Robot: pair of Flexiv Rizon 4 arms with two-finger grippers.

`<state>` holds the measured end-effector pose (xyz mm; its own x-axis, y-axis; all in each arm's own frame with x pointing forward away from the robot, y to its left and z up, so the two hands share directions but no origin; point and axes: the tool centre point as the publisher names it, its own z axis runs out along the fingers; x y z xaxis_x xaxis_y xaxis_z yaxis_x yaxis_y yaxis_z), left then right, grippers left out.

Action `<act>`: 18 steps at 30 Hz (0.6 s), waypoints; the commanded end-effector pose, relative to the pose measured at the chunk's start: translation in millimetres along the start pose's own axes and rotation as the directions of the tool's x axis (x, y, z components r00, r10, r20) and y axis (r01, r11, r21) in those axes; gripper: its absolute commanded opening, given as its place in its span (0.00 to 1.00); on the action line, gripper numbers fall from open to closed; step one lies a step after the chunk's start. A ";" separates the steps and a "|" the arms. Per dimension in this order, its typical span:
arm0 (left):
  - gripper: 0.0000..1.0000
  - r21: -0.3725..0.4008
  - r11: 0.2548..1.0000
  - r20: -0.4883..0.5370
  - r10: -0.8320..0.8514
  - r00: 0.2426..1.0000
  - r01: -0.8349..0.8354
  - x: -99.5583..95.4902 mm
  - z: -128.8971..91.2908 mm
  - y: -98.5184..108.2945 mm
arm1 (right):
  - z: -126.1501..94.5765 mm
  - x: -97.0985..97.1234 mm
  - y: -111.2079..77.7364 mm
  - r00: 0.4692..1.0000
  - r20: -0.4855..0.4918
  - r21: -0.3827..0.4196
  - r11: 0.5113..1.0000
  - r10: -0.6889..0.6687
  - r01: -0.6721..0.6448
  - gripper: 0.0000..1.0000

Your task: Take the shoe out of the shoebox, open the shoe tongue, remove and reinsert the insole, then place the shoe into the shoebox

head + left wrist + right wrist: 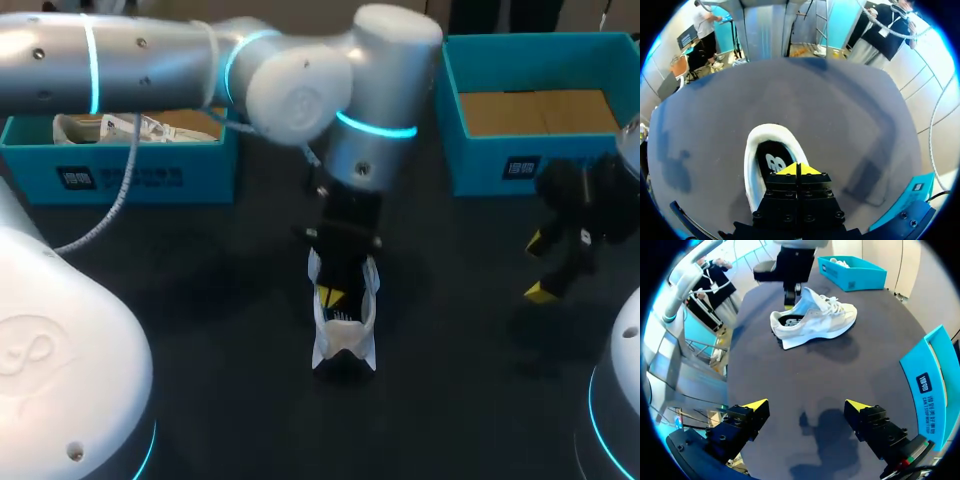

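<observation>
Two boxes, two shoes, two arms. The left box [150, 175] holds a second shoe [100, 127]; the right box [480, 170] shows a cardboard floor. One white shoe [345, 330] stands on the dark table [200, 330] nearer than both. The left gripper [333, 295] points down above its heel opening, tips clenched together. The right gripper [548, 268] hangs well apart, fingers released.

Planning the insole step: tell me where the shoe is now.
In the head view the shoe sits at the middle of the table, directly under the left gripper, whose tips are just above its opening.
</observation>
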<state>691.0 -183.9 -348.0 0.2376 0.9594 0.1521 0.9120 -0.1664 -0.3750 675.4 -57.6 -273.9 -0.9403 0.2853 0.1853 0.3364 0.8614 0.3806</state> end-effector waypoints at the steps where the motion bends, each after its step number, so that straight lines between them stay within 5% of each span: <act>1: 0.00 0.005 1.000 -0.007 0.011 1.000 -0.011 -9.6 21.1 7.4 | 0.0 0.9 -0.2 1.000 0.002 0.001 1.000 0.000 0.000 1.00; 12: 0.00 -0.071 0.997 0.004 -0.007 1.000 0.008 -5.9 56.4 15.9 | 0.0 0.9 -0.2 1.000 0.002 0.001 1.000 0.000 0.000 1.00; 18: 0.00 -0.049 0.998 0.050 -0.023 0.998 0.026 -15.8 67.2 25.9 | 0.0 0.9 -0.2 1.000 0.002 0.001 1.000 0.000 0.000 1.00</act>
<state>686.1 -189.2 -407.3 0.2077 0.9700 0.1264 0.9340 -0.1582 -0.3203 675.9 -57.0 -274.1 -0.9402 0.2854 0.1860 0.3367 0.8618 0.3794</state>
